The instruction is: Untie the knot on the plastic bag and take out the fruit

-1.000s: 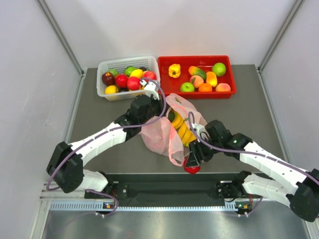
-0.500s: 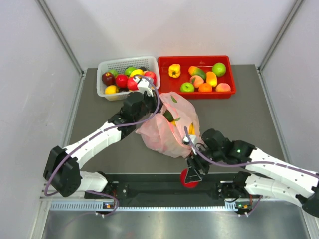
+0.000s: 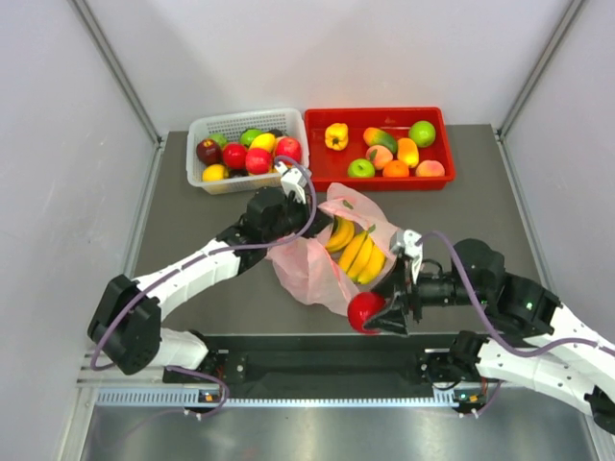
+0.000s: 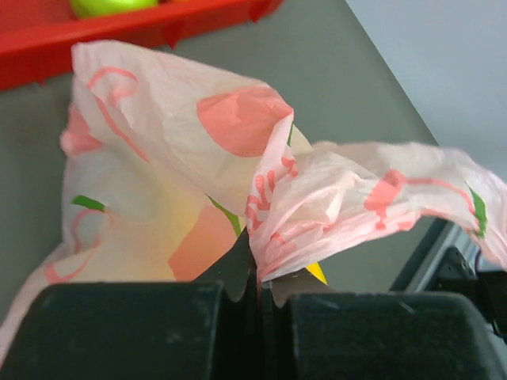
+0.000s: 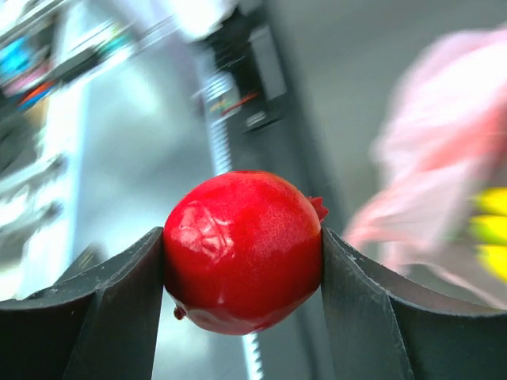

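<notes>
**Taking the fruit out: one piece is clear of the bag, more is inside.**

The right gripper [image 5: 242, 261] has its jaws fairly wide apart, clamped on either side of a round, glossy red toy fruit [image 5: 242, 249]. The fruit sits squarely between the jaws, over the near edge of the grey table [image 3: 480, 211]. The thin, translucent pink plastic bag [image 3: 306, 267] lies close beside that gripper, toward the far side of the table. Its mouth gapes open (no knot shows, so I judge it already undone), and a yellow toy banana bunch [image 3: 354, 252] is visible inside. The left gripper [image 4: 257, 277] is fully closed, pinching a fold of the bag's rim, and the bag spreads out ahead of its fingers. As I judge it, the next move is to carry the red fruit clear and release it, then reach for the bananas.
</notes>
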`<state>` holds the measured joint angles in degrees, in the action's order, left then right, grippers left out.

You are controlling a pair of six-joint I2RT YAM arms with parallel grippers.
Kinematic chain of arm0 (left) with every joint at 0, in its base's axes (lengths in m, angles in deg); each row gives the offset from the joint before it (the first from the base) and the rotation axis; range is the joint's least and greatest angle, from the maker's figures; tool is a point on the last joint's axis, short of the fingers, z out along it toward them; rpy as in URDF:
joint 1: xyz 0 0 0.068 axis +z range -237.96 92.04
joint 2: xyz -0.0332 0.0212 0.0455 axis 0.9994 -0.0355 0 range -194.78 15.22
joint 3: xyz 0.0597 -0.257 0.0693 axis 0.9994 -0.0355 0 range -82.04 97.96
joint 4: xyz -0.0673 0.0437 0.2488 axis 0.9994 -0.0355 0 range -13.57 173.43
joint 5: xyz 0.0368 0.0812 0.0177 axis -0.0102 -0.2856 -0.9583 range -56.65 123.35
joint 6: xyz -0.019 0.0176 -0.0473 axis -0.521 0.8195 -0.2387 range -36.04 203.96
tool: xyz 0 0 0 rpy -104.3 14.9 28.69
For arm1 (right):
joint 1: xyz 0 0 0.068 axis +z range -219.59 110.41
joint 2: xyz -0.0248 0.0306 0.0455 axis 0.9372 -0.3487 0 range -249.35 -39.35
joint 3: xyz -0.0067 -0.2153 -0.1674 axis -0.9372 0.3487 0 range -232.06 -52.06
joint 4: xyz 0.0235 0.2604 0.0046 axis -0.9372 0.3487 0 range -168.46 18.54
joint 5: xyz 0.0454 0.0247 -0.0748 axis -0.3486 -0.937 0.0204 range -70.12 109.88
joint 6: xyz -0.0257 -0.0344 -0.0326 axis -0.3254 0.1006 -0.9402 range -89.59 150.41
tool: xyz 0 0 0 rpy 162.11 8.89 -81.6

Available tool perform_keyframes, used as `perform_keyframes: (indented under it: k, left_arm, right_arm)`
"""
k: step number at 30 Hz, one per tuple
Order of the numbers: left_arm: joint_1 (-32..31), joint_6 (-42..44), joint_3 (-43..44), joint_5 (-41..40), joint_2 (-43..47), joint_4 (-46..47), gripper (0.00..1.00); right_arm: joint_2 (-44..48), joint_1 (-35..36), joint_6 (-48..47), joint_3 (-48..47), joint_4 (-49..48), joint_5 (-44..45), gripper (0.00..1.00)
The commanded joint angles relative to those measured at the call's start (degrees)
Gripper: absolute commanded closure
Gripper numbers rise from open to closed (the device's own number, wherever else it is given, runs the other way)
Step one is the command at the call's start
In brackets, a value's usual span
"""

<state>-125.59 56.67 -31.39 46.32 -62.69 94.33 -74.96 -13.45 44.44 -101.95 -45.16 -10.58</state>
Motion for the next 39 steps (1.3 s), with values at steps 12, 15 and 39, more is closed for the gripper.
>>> perform_keyframes:
  k: [12,15,39]
  left_arm:
    - [-5.53,-1.36,-4.24,4.52,0.47,3.52,1.0]
    - [-5.61,-1.54,-5.3,2.42,1.88,2.82,1.0]
    - [-5.62,0.65,-5.21,4.34,3.2,0.18,1.0]
  right_arm:
    - [-16.82,-15.38,1.09,-20.85,-11.75,56.88,1.0]
    - [-23.67,-28.78,4.43,-21.91,-15.8,45.86,1.0]
    - [-85.05,-45.59,1.1,-56.78,-22.76,35.91,0.93]
